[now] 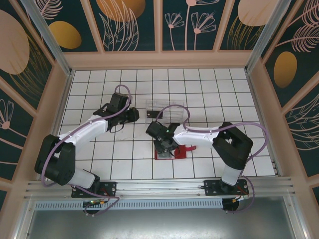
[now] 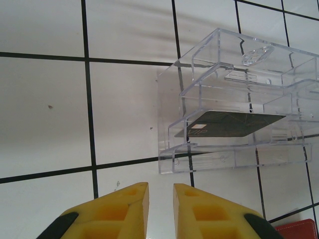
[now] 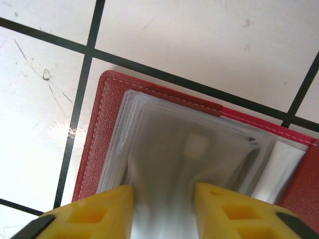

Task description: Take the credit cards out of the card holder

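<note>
The red card holder (image 1: 180, 151) lies open on the tiles near the front, with frosted sleeves stacked inside its red cover (image 3: 102, 129). My right gripper (image 1: 164, 146) points down onto it. In the right wrist view my right gripper (image 3: 163, 191) is closing on a grey sleeve (image 3: 164, 149) that rises blurred between the fingers. A pale square shows through the sleeve, and I cannot tell whether a card is being gripped with it. A dark credit card (image 2: 234, 123) lies in the clear tray (image 2: 199, 64). My left gripper (image 2: 160, 186) hovers just short of the tray, narrowly open and holding nothing.
The clear ridged tray (image 1: 172, 105) stands mid-table between the two arms, with the dark card (image 1: 152, 113) at its left end. My left gripper (image 1: 133, 115) is beside that end. Patterned walls enclose the white tiled floor (image 1: 214, 89).
</note>
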Robot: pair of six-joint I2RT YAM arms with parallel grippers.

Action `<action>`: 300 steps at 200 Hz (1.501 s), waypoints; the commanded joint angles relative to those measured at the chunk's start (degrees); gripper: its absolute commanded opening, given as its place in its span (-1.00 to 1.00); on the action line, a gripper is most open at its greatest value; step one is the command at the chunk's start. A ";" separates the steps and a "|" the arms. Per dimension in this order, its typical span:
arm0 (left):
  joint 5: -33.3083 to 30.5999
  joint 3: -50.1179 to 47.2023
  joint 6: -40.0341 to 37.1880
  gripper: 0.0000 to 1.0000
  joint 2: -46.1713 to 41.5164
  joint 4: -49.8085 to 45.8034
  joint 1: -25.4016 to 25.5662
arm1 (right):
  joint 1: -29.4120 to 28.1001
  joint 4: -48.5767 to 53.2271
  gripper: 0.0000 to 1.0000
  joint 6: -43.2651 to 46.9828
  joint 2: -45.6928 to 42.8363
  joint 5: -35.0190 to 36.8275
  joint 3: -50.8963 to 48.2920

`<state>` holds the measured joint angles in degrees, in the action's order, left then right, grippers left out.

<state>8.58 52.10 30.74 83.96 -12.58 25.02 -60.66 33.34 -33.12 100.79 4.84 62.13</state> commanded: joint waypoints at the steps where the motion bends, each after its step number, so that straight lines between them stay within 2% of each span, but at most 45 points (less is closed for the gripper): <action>1: 0.39 0.73 0.01 -0.59 0.24 0.93 -0.41 | -0.51 1.72 -0.40 0.01 1.76 0.56 0.10; 83: 2.27 1.42 0.17 -0.58 1.86 1.28 -0.32 | 0.70 2.22 -0.58 -1.39 -5.23 2.71 -1.56; 156: 3.04 3.29 -0.66 -0.58 3.02 -0.44 -0.13 | 1.75 2.16 -0.63 -3.22 -9.26 4.49 -6.71; 214: 2.88 5.19 -1.99 -0.59 2.86 -2.97 0.30 | 4.35 1.65 -0.60 -5.04 -14.86 5.41 -13.30; 262: 2.58 5.36 -2.00 -0.59 2.26 -3.85 0.57 | 8.71 4.76 -0.56 -7.93 -20.56 7.60 -18.06; 300: 2.59 5.61 -2.18 -0.61 2.95 -4.38 2.76 | 10.39 4.33 -0.53 -8.18 -25.65 6.67 -18.67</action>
<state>10.52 56.07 30.02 86.65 -15.27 25.98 -50.83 36.93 -39.64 78.54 10.28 43.64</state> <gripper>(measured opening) 0.198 0.226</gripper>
